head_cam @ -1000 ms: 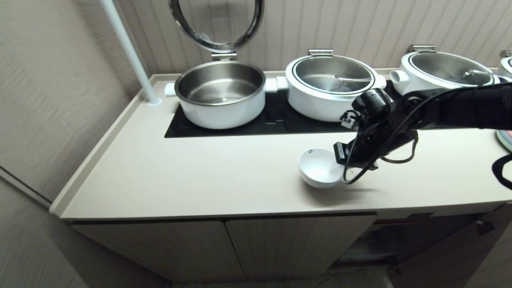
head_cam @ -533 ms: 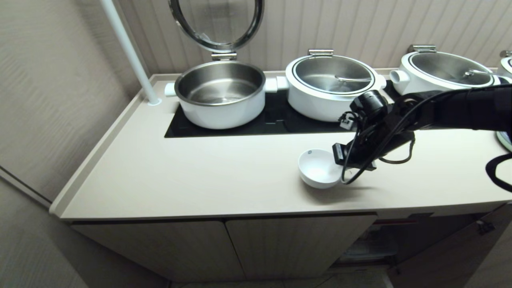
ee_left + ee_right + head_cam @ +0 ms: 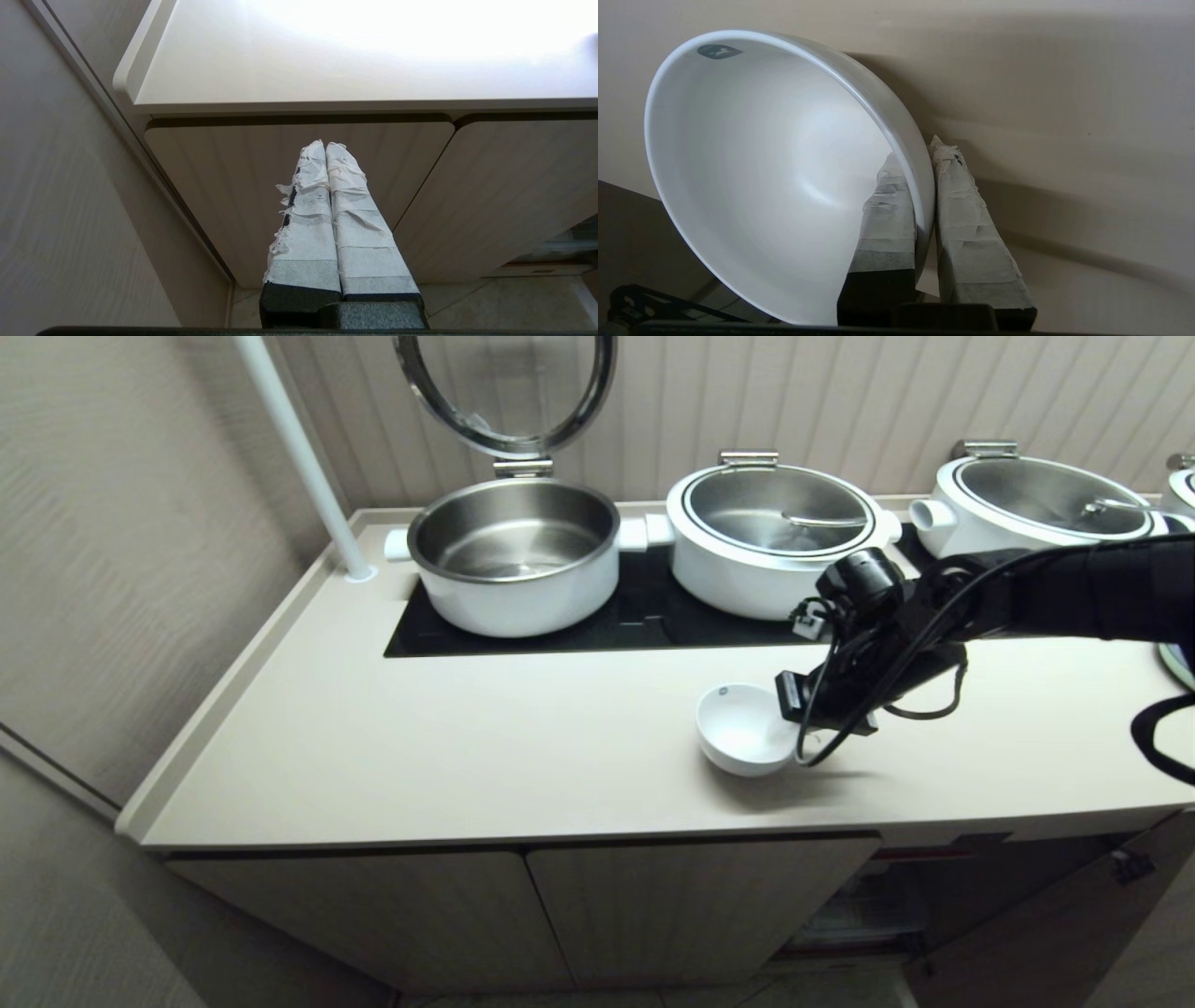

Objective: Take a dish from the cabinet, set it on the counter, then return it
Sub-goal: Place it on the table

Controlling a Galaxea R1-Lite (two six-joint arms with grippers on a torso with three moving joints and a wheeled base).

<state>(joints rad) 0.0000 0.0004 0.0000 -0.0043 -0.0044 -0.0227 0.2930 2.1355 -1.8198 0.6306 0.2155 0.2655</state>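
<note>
Dish in transit: we are gripping its rim with our right end effector, clamped tight, and tilting it just above the bench for set-down.

place: serving kitchen — 3 lidded pots | black panel | beige counter

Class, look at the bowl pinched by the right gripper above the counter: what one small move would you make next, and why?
Probably lower it slightly, then release. The right gripper is shut on the dish, one finger inside the rim and one outside, and the dish looks tilted just over the counter; whether its foot touches yet, I cannot tell.
</note>
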